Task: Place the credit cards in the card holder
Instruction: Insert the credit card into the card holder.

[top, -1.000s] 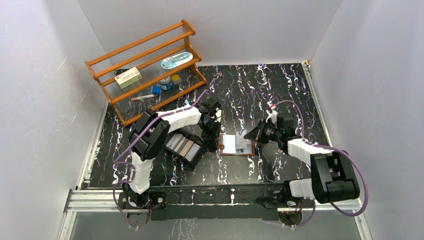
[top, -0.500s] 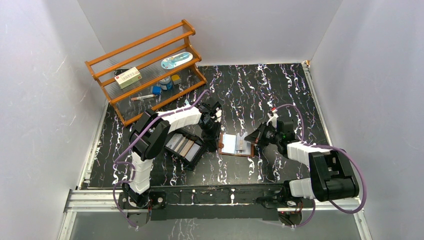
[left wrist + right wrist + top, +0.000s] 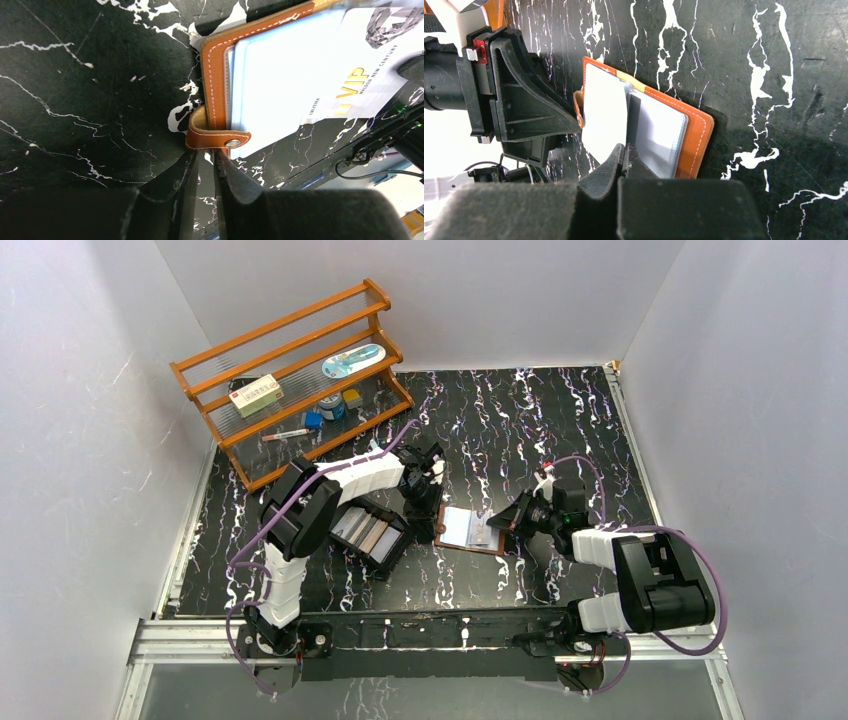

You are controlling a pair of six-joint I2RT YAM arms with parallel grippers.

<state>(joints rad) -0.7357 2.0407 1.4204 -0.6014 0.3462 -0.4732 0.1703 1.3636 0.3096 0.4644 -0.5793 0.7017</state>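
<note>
The brown leather card holder (image 3: 492, 541) lies open on the black marbled table between both arms. My right gripper (image 3: 626, 147) is shut on the near edge of a white credit card (image 3: 604, 117), which lies at a slant over the holder's clear pockets (image 3: 659, 135). In the left wrist view this card (image 3: 350, 75) shows gold VIP lettering. My left gripper (image 3: 206, 152) sits at the holder's left edge, its tips against the snap strap (image 3: 218, 139). Its jaws stand a slim gap apart with only table showing between them. More credit cards (image 3: 366, 532) lie in the black tray.
The shallow black tray (image 3: 377, 506) sits just left of the holder, under the left forearm. A wooden rack (image 3: 290, 370) with a box and small items stands at the back left. White walls close in three sides.
My right gripper has lowered a little with the white card. The holder has shifted slightly left. The left gripper has stayed at the strap.
</note>
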